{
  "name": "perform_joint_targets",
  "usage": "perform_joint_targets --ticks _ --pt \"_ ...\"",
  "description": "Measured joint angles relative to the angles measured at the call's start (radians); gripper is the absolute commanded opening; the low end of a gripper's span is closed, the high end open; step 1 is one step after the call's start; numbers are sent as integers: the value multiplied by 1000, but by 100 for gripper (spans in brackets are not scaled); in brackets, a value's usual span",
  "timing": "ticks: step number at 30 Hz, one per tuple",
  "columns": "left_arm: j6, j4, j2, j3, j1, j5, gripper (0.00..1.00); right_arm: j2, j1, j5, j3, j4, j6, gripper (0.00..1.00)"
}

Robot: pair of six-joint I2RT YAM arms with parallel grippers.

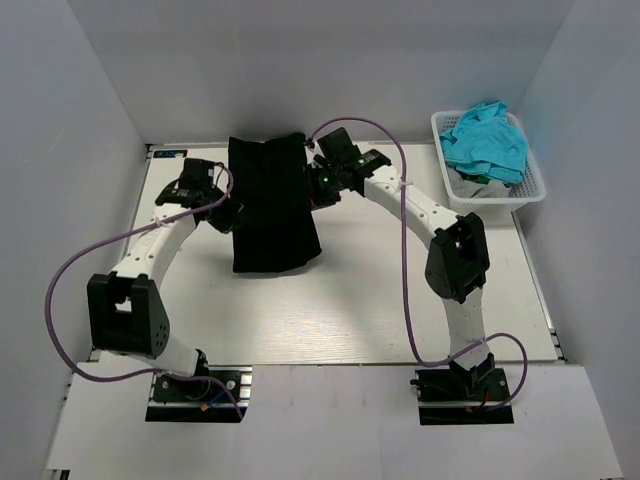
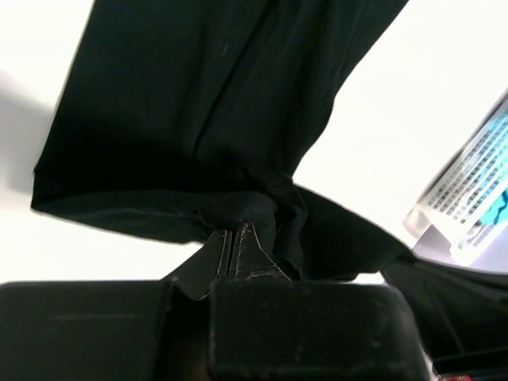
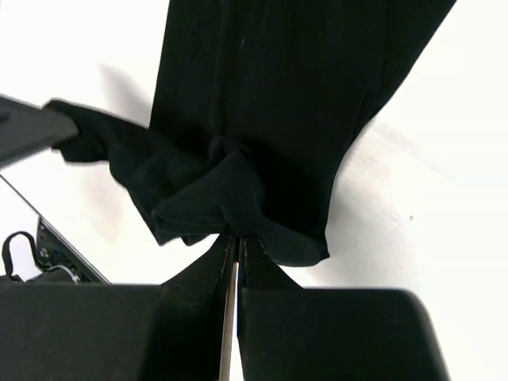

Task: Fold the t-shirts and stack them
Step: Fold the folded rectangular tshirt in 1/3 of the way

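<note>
Two tools are clenched on one plain black short-sleeved t-shirt of soft matte cloth [image 1: 270, 205]: the left tool [image 1: 232, 210] pinches a bunch at its left edge, the right tool [image 1: 316, 188] a bunch at its right edge. The shirt spreads between them as a narrow panel over the white worktop [image 1: 370, 300]. Far right of the shirt, a white plastic lattice basket [image 1: 500, 202] holds turquoise cloth [image 1: 487, 140]. Folding looks midway, with no stack visible yet

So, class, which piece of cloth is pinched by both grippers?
The black shirt, pinched by the left gripper and right gripper; the turquoise cloth lies in the white basket.
</note>
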Motion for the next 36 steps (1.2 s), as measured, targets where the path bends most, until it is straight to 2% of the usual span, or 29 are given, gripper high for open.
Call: perform_joint_targets --ticks 7,15,30,31,32,33,34,35,36 --pt "21 22 96 72 35 -1 0 68 -36 -36 57 37 -6 0" --pt "41 54 142 100 70 -10 0 136 -56 -86 71 161 -7 0" --pt "102 91 370 266 77 -30 0 219 -85 -64 83 376 36 0" --pt "101 89 383 274 81 -31 6 233 -89 -63 85 386 37 0" --pt "102 90 397 283 83 -33 21 252 -93 -60 92 395 39 0" --pt "105 91 409 291 84 -35 35 272 -98 -56 100 403 40 4" --pt "103 90 422 302 87 -41 47 298 -103 -51 117 406 40 18" --pt "98 89 435 316 92 -46 55 326 -108 -47 138 411 44 76" --pt "99 87 452 336 99 -51 64 349 -113 -41 152 417 56 91"
